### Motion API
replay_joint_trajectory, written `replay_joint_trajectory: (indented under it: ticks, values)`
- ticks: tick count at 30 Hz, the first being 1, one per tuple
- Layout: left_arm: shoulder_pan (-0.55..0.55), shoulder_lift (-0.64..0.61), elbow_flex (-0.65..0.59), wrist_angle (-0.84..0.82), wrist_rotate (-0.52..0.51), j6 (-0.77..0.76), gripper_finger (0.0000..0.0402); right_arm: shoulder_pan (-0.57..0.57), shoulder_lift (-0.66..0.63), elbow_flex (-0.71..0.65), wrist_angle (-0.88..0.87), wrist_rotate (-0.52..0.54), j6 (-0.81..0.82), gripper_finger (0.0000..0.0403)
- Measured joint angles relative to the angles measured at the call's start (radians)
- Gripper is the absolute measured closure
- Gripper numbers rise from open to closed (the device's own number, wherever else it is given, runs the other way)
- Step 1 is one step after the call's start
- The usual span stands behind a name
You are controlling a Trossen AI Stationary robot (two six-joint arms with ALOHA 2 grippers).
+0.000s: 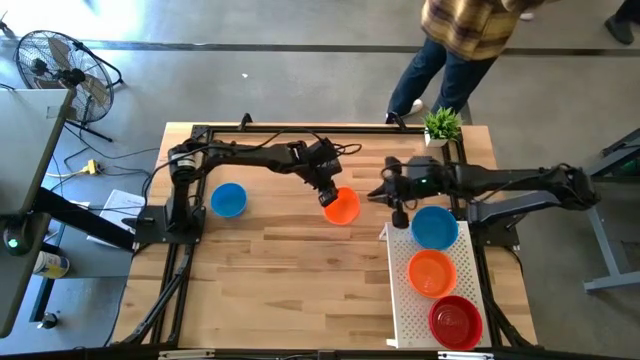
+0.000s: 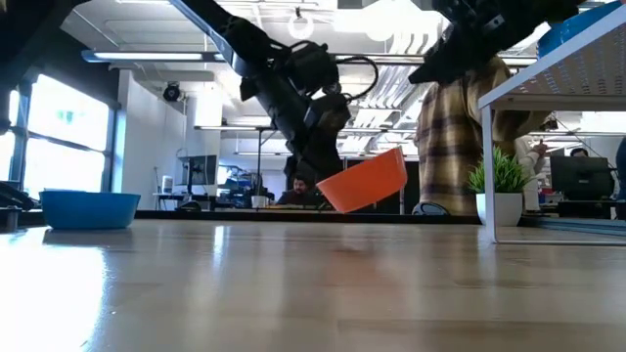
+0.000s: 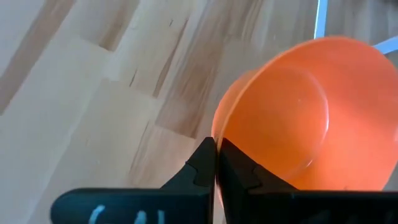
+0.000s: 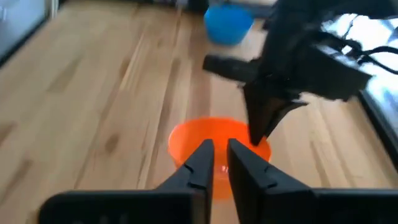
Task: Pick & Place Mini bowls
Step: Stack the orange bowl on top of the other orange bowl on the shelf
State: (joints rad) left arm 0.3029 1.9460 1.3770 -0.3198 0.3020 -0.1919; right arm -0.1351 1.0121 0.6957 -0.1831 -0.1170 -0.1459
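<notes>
Left pincer [image 3: 216, 163] clamped on orange bowl [image 3: 298, 118] rim, low view alone shows it airborne — right pincer [image 4: 216, 163] narrowly parted.

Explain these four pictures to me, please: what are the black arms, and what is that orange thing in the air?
These are two robot arms at a wooden table. One camera looks down from above, one sits at table height, and one rides on each wrist. The left gripper is shut on the rim of an orange bowl, holding it tilted above the table. The right gripper hovers beside that bowl, just off the white tray, which carries a blue, an orange and a red bowl. Another blue bowl sits on the table. A person stands behind.
</notes>
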Motion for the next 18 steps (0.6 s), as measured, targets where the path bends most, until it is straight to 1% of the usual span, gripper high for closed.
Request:
replay_joint_trajectory:
  ticks: [4, 9, 13, 18]
  values:
    - [0.000, 0.001, -0.001, -0.008, 0.005, 0.012, 0.0402, 0.055, 0.133, 0.173, -0.199, 0.007, -0.079, 0.0334]
    - [-0.001, 0.001, -0.001, -0.009, 0.015, 0.024, 0.0402, 0.115, 0.354, 0.395, -0.455, 0.002, -0.196, 0.0294]
    - [-0.001, 0.001, -0.001, -0.008, 0.025, 0.030, 0.0401, 0.155, 0.499, 0.520, -0.597, 0.027, -0.282, 0.0282]
    - [-0.001, 0.001, -0.001, -0.007, 0.033, 0.035, 0.0401, 0.199, 0.611, 0.578, -0.650, 0.149, -0.383, 0.0282]
